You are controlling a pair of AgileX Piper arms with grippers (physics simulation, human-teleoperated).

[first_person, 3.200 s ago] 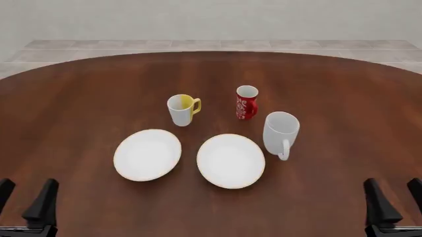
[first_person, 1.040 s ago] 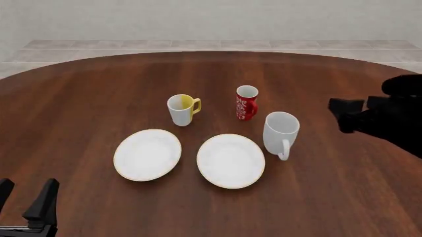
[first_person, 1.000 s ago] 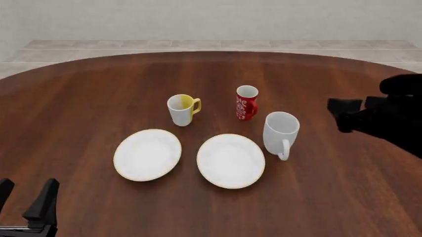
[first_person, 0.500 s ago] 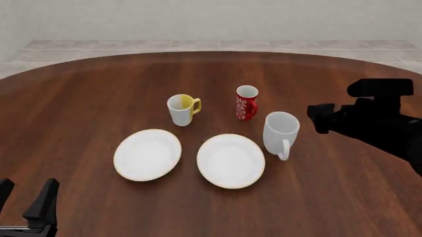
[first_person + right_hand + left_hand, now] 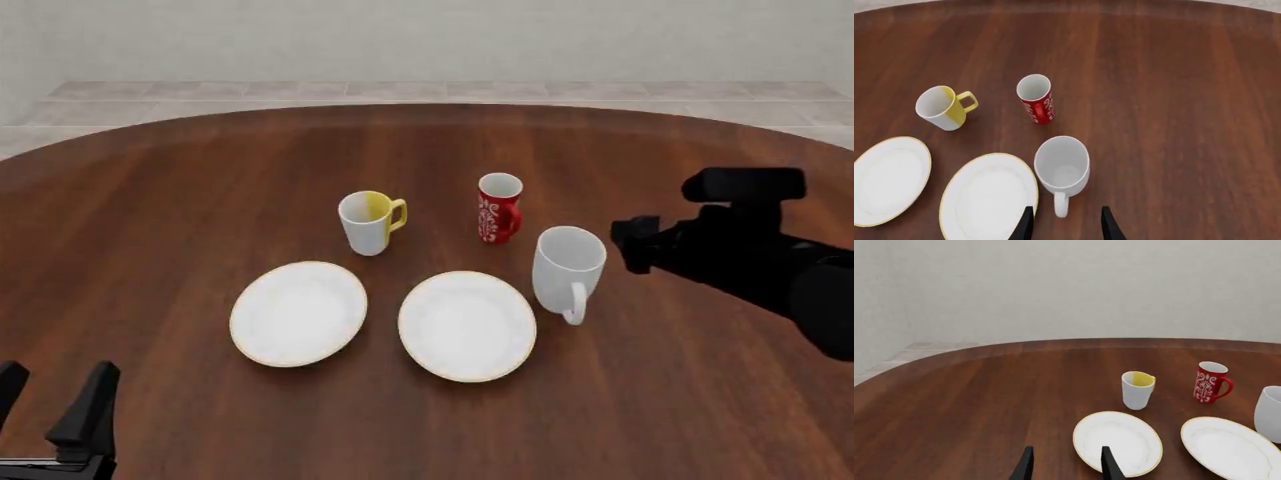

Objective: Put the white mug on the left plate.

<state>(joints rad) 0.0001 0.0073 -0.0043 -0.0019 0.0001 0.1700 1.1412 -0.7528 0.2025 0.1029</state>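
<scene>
White mug (image 5: 567,266), tall, plain, loop-handled

The right gripper (image 5: 638,244) hovered just right of the white mug (image 5: 569,267), standing beside two plates (image 5: 299,313).

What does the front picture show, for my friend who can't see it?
The right gripper hovers open beside the upright white mug. Left of the mug lie two white plates; the left plate is bare. Behind stand a yellow-handled mug and red mug.
</scene>
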